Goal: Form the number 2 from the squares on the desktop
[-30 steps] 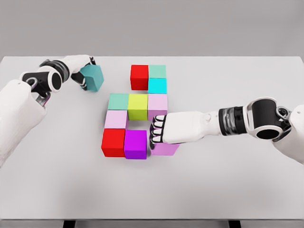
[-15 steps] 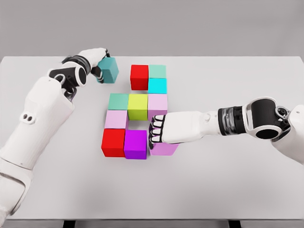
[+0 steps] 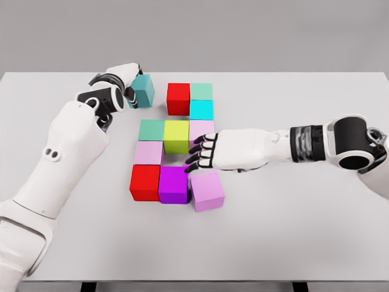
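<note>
Nearest to me, just below the right hand (image 3: 209, 152), sits a lilac cube (image 3: 207, 191), turned a little askew and free of the fingers, its left edge close against the purple cube (image 3: 174, 184). That hand hovers with its dark-tipped fingers (image 3: 196, 159) spread and relaxed, holding nothing, the white arm reaching in from the right edge. Left of the purple one, touching it, is a red cube (image 3: 144, 182). Behind the red one stands a pale pink cube (image 3: 149, 152), and level with the right hand's fingertips runs a row of three joined blocks: green (image 3: 151, 129), yellow-green (image 3: 176, 135), and a light pink cube (image 3: 201, 129) partly covered by the hand. Beyond that hand, a little apart from the row, a second red cube (image 3: 179, 98) stands beside a mint cube (image 3: 201, 91), with a cyan cube (image 3: 201, 110) just in front of the mint one. Farthest back, the left hand (image 3: 129, 82) is closed around a teal cube (image 3: 143, 91), held tilted near the second red cube, over the white table (image 3: 292, 231)
</note>
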